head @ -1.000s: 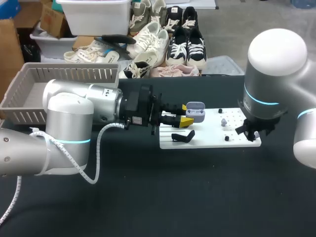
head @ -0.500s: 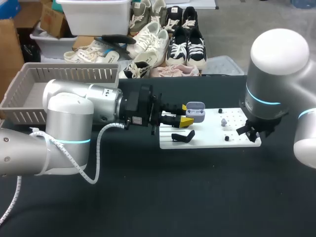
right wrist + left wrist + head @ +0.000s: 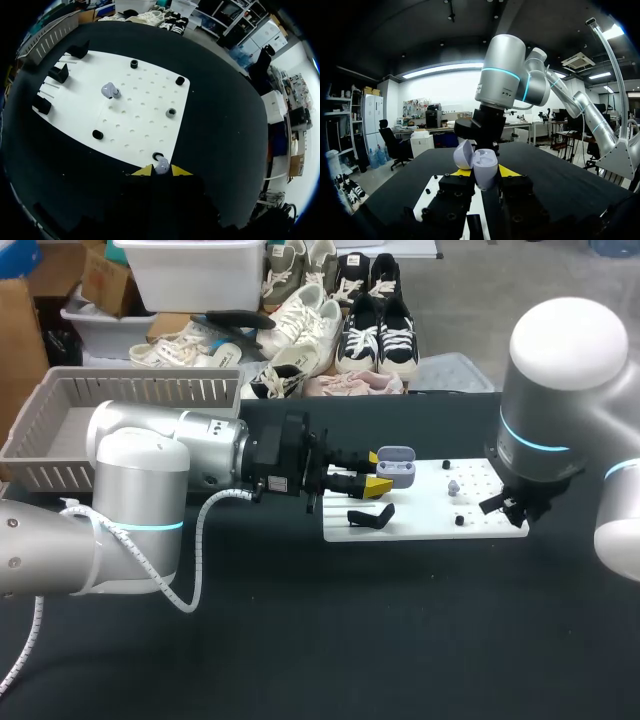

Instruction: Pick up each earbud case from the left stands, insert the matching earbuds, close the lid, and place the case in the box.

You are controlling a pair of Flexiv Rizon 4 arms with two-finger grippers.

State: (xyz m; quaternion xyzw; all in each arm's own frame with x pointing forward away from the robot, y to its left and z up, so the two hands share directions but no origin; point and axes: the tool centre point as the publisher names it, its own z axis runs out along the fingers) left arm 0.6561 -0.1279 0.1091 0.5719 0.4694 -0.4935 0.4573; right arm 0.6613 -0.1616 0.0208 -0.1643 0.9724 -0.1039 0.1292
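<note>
The left pincer (image 3: 485, 172) pinches the open lilac earbud case (image 3: 480, 162) between its yellow tips. The right pincer (image 3: 162, 170) grips an earbud (image 3: 161, 164) at the white board's (image 3: 140, 115) nearest edge. Another earbud (image 3: 110, 90) stands well ahead of it.

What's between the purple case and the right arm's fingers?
A purple earbud and black pegs on the white board, seen in the head view.

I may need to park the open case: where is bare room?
Bare black table lies in front of the white board, between both arms. The board's holed middle, between the earbud and the pegs, is free too. Crowded: the black stands by the left gripper, and the corner under the right gripper.
</note>
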